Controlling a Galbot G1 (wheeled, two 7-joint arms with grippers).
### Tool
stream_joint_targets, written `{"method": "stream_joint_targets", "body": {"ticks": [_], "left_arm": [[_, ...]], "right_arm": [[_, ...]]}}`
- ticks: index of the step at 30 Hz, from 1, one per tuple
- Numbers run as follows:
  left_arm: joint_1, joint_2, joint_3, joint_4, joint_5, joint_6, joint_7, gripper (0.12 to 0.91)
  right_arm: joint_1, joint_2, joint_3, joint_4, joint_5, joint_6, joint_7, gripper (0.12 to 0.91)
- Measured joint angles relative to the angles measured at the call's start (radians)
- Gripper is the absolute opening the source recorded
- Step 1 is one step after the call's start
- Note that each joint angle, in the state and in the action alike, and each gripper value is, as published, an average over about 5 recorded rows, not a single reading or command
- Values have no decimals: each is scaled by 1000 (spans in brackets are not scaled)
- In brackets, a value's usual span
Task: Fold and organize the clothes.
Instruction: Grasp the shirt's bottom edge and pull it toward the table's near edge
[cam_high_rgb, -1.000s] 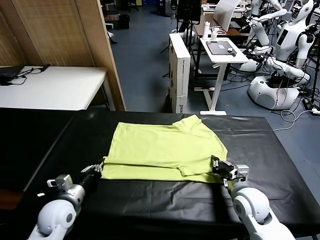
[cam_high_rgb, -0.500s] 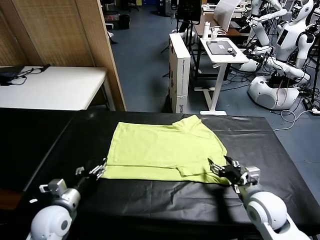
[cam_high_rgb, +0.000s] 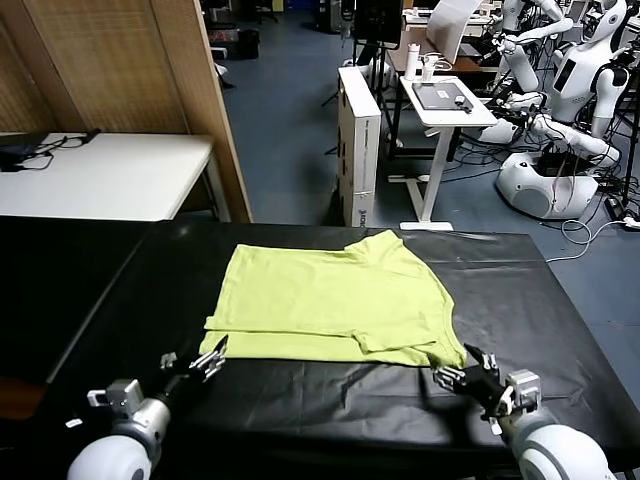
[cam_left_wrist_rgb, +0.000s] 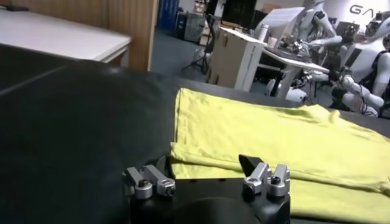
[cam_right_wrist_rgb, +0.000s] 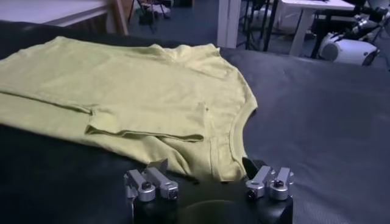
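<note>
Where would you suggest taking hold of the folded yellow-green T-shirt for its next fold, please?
Probably at the two near corners of the T-shirt, coming in low from the robot's side. The near hem lies flat along the black table cover, and the left gripper and right gripper sit just short of those corners, jaws open.

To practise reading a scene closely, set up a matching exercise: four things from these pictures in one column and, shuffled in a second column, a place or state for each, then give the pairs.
Column one:
1. T-shirt
2. left gripper
3. right gripper
4. black table cover

Column two:
A. open, just off the shirt's near right corner
B. lies partly folded, flat on the table
C. spread under everything
D. open, at the shirt's near left corner, holding nothing

Pairs: 1-B, 2-D, 3-A, 4-C
</note>
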Motion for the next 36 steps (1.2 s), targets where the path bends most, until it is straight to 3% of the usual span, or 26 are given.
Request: {"method": "stream_joint_targets", "body": {"ticks": [3,7,10,14,17,20,24,27,30,36], "left_arm": [[5,-4,6,5,8,-1,2,907],[4,-8,12,16,14,-1,1,907],[1,-9,14,25,15,-1,-1,907],[-1,-6,13,32,13,-2,-1,893],[-1,-5,11,37,12,-4,-1,784],[2,-6,10,39,12,-6,1,603],[5,-6,9,38,11,-6,0,338],[12,-8,7,33,11,-7,-5,191],[26,-7,-2,20,9,-6,-15,154],[86,17,-40,-33,-10,-4,-25,150]], "right_arm": [[-3,0,1,-3,0,1,-2,887],[-8,-3,1,-6,0,1,-9,790],[-11,-6,1,-6,-1,1,-13,660],[-13,-11,3,0,-1,1,-12,406],[-16,-16,7,5,0,1,-11,232],[-21,-20,14,14,5,-3,-9,145],[-35,-24,29,33,38,-27,2,140],[-56,-31,47,58,76,-56,16,139],[-88,-38,68,96,100,-90,24,139],[-182,-37,99,186,100,-166,48,139]]}}
